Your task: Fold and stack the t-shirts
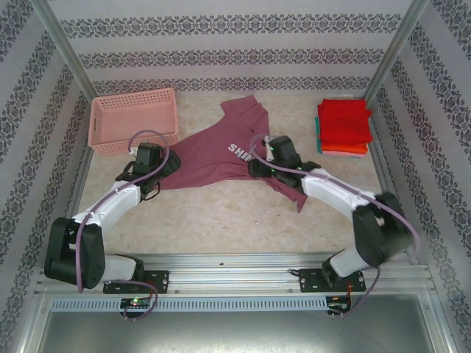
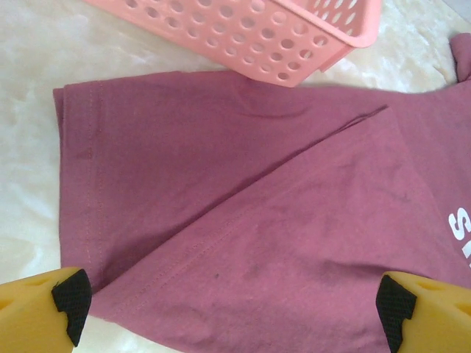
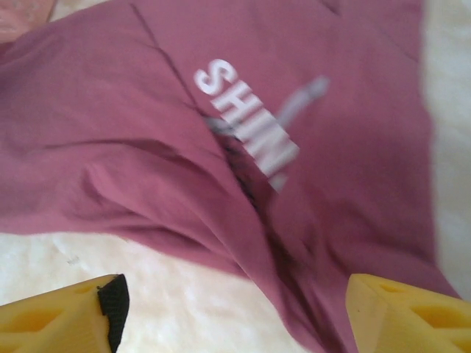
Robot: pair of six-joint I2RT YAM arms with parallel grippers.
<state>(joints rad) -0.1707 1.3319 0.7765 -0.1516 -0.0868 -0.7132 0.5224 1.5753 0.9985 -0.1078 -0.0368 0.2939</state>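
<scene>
A maroon t-shirt (image 1: 221, 147) with white "SHIN" lettering lies rumpled and partly spread on the table's middle. Folded red, orange and teal t-shirts (image 1: 344, 126) sit stacked at the back right. My left gripper (image 1: 166, 166) hovers over the shirt's left end. Seen from the left wrist, that gripper (image 2: 232, 309) is open, its fingertips (image 2: 70, 301) wide apart above a folded hem of the shirt (image 2: 243, 220). My right gripper (image 1: 262, 163) is over the shirt's right part. In the right wrist view it (image 3: 243, 312) is open above a creased fold below the print (image 3: 246, 125).
A pink lattice basket (image 1: 134, 120) stands at the back left, its corner (image 2: 257, 37) close to the shirt's edge. Patterned walls and metal posts enclose the table. Bare tabletop (image 1: 221, 213) lies between the shirt and the arm bases.
</scene>
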